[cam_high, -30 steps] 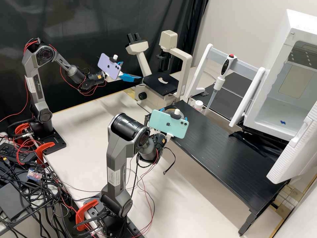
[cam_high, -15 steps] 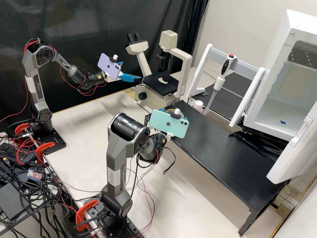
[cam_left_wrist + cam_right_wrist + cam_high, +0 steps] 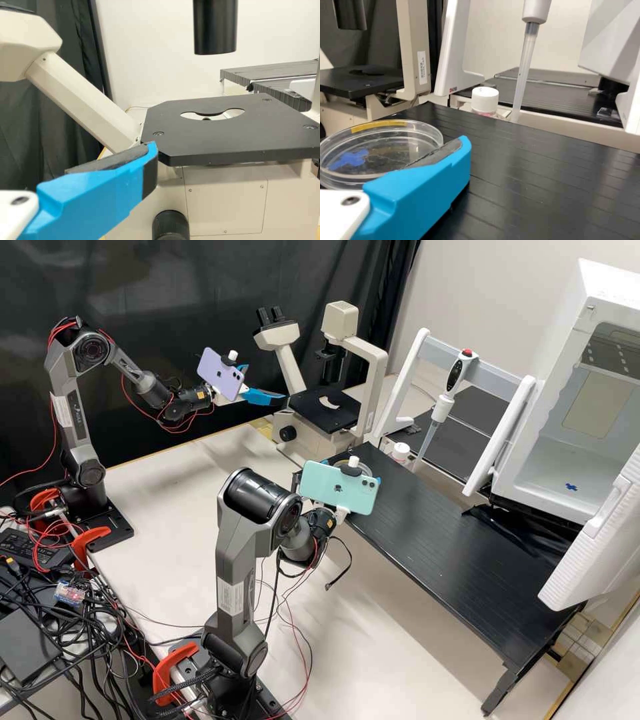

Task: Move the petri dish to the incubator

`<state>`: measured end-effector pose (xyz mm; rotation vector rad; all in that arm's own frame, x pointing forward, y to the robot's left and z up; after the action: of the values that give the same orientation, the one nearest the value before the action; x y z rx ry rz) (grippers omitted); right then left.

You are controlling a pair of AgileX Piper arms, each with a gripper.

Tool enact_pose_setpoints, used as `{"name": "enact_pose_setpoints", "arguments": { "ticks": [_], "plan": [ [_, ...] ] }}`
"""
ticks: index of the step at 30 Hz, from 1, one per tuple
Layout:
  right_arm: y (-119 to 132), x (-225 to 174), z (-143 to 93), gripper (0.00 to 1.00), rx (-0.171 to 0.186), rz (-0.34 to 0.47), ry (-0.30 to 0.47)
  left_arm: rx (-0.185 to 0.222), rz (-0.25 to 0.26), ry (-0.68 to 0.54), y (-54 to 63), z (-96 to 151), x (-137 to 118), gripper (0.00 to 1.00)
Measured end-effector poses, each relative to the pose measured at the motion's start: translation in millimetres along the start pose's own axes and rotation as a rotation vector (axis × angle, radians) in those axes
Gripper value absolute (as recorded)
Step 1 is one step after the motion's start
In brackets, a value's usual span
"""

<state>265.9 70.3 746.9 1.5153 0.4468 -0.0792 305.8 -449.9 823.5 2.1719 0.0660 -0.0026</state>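
- Right gripper (image 3: 352, 471) is right at the petri dish (image 3: 382, 150), but I can't tell from here if it's open or actually clamped on it, so I'd want that settled before anything lifts.
- Dish is at the microscope end of the black platform (image 3: 427, 533). Can't tell if it's resting there or a touch raised.
- It's round, so no long axis to line up. What matters to me is the wrist being centred across it, then keeping it level.
- Right arm (image 3: 235, 560) is clearly the nearer one, so this is its job. Left gripper (image 3: 267, 383) hangs open beside the microscope stage (image 3: 337, 416), well apart from the dish, and I'd leave it there.
- High view gives me the route: incubator (image 3: 603, 290) at the other end of the platform, door (image 3: 597, 533) open, blue mark (image 3: 571, 487) on its floor.
- That same view has the phone (image 3: 337, 488) covering most of the dish, so I'd judge the grip off the right wrist view, where I get the clear rim, a yellow strip (image 3: 375, 125) on it, and a blue patch (image 3: 349, 159) through the plastic.
- Watch the hanging pipette (image 3: 439, 407) on the way over, imo.
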Motion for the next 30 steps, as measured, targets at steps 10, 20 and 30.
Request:
{"name": "enact_pose_setpoints", "arguments": {
  "ticks": [10,20,30],
  "plan": [
    [-4.1,1.7,4.3,0.00,0.004,-0.016,-0.015,0.000,0.000,0.000,0.0,0.0,0.0,1.00],
    [-3.0,1.6,5.4,0.00,0.004,-0.012,-0.019,0.000,0.000,0.000,0.0,0.0,0.0,1.00],
    [-1.4,1.2,7.2,0.00,0.001,-0.009,-0.022,0.000,0.000,0.000,0.0,0.0,0.0,1.00]
  ]
}}
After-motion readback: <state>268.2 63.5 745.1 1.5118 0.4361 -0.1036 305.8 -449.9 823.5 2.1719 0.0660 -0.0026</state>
